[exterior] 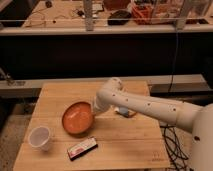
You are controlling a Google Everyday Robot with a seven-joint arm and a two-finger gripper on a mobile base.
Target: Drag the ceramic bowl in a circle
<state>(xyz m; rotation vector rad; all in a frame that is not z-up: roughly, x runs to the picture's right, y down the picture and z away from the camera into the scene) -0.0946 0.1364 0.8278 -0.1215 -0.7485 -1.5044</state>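
Your gripper (95,108) is down at the right rim of the ceramic bowl (76,119), in contact with it as far as this view shows. It's closed, pinched on the rim.

The white arm (145,105) comes in from the right edge of the view. It runs low across the desk (130,147) and bends down at the wrist just above the bowl's right side.

The bowl is orange-brown with a darker rim. It is held tilted, left of centre over the desk, in the front half, with its inside facing the camera. Nothing is visible inside it.

Other items:
- White cup (40,137): upright near the front-left corner, left of the bowl and in front of it, not touching it.
- Dark flat packet (82,148) with a red-and-white label: just in front of the bowl near the front edge, lying at an angle. A small gap shows between it and the bowl.
- Small blue-and-orange item (125,111): right of the bowl, partly hidden behind the forearm. You can't make out what it is.
- Black cables (172,142): hanging off the right side of the desk toward the floor.
- Grey ledge (30,86): runs behind the desk at its back edge.
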